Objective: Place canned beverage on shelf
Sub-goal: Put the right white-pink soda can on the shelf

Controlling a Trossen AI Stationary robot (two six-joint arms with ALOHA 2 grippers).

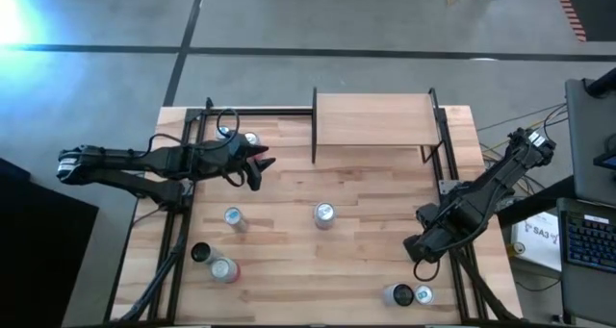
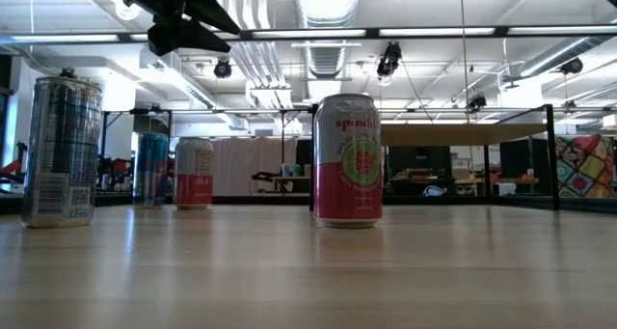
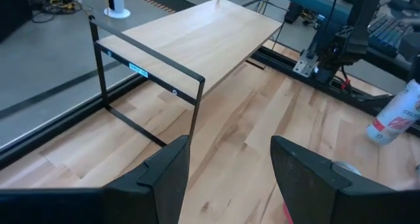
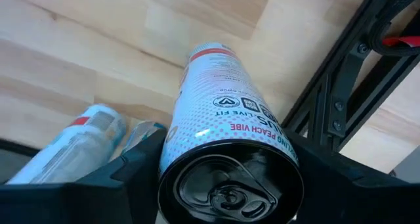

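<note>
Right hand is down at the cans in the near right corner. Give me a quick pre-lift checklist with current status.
1. White peach can sits between the right hand's fingers: ok.
2. Grip firm on that can: cannot tell.
3. Neighbouring can clear of the lift: ok, it stands apart.
4. Shelf top free for placing: ok.
5. Left hand away from the right arm's path: ok, it hovers left of the shelf, open.
</note>
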